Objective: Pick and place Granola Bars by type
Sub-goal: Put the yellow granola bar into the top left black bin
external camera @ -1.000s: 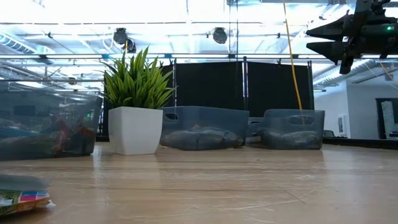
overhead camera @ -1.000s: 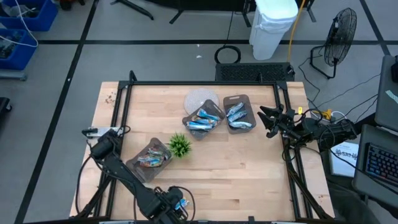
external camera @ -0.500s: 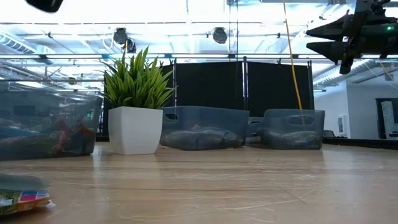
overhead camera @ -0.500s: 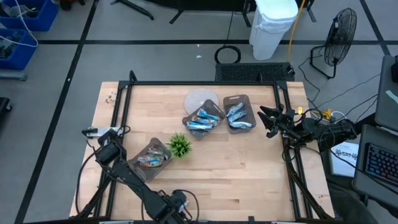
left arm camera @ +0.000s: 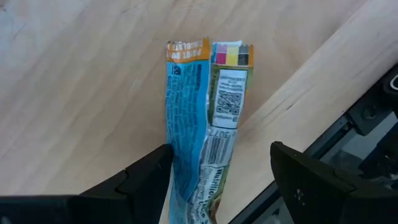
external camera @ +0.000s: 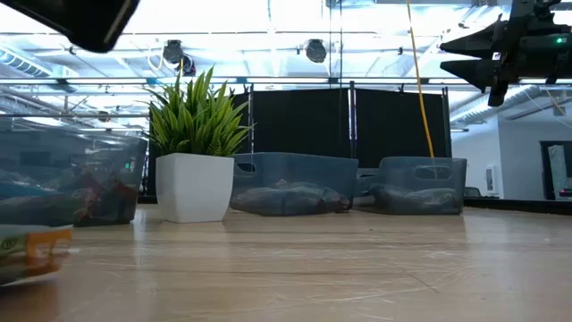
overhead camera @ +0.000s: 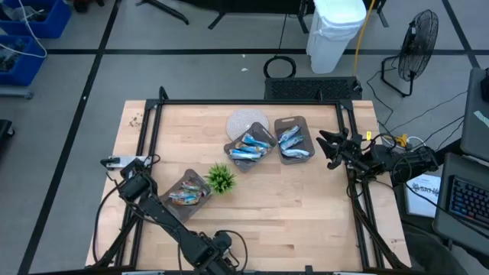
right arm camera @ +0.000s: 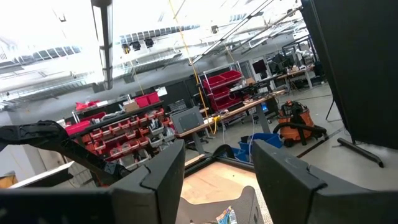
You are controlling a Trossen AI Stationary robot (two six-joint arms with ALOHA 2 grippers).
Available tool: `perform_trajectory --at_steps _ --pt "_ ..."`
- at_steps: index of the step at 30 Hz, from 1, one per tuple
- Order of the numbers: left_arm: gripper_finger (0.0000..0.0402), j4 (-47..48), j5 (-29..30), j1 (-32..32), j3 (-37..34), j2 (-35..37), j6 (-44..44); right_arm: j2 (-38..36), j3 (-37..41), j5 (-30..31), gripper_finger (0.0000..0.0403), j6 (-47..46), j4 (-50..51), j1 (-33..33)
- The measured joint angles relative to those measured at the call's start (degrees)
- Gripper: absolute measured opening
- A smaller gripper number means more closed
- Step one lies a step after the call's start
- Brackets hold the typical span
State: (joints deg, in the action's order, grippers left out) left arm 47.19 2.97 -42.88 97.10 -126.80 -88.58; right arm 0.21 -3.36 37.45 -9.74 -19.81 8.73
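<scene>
High view: three grey rectangular plastic trays (overhead camera: 294,124) are counted on the pale wooden table (overhead camera: 306,206); blue-and-silver foil granola bars (overhead camera: 251,147) are seen in all three; a small green potted plant (overhead camera: 221,178) stands between them; the left gripper (overhead camera: 219,248) is placed at the table's near edge; the right gripper (overhead camera: 326,147) is held at the right side.
Low view: one packet (external camera: 25,253) is seen on the tabletop at the left edge; the right gripper's fingers are shown parted and empty.
Left wrist view: one blue foil packet with an orange end and white label lies between the parted fingers (left arm camera: 146,179), on the wood.
Right wrist view: the room beyond, the tabletop and part of a grey tray are shown between parted fingers.
</scene>
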Motion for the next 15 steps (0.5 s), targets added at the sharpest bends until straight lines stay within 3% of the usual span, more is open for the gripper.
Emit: perform_trajectory --at_steps 15 --pt "0.0260 -0.40 -1.42 1.21 -0.34 0.04 1.28 0.02 -0.01 0.00 0.0180 -0.01 0.00 -0.01"
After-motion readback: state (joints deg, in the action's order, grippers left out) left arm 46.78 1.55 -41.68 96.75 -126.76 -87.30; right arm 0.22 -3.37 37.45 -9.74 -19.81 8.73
